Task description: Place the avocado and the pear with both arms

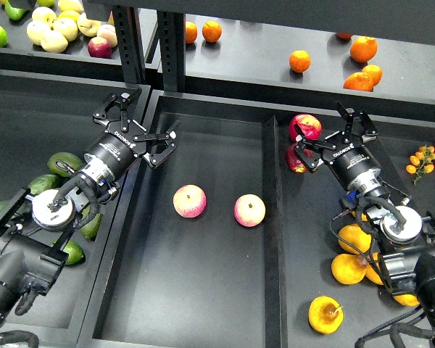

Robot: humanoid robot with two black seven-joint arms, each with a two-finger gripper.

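Head view: white lettering on both wrists is sitting too small to read. Left gripper (140, 125) is hovering, fingers apart, empty; avocados (64, 163) are lying in the left bin. Right gripper (332, 132), fingers spread, is hovering beside a red apple (307, 126); pears (325, 314) are resting in the right bin, two pink-yellow apples (190, 201) in the middle tray (203, 304).

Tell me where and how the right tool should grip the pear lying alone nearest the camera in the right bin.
Grip the pear across its round middle, coming straight down from above. Its stem and dimple face up, so the widest part is exposed around the sides. It lies clear of the other pears, leaving room for both fingers. The right tool is probably best turned to straddle it.
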